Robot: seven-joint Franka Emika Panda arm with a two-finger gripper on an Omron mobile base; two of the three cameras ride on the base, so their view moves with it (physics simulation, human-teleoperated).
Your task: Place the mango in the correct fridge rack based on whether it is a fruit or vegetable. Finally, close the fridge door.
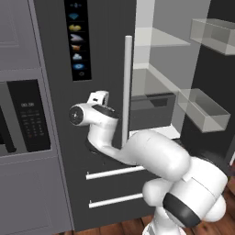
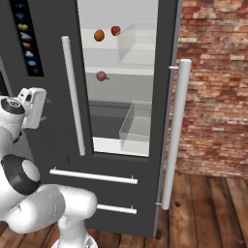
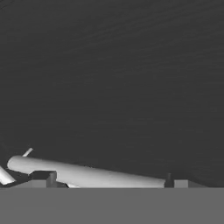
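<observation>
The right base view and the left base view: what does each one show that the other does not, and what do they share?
In the right base view: the mango, a small red fruit and a pinkish-red ball in the open fridge, and the fridge door edge-on before a brick wall. In the left base view: a keypad panel. Both show the fridge door's clear bins, the door with coloured icons and the robot's end effector.

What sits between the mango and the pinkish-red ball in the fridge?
In the right base view, the pale edge of the fridge rack runs between the mango above and the pinkish-red ball below.
</observation>
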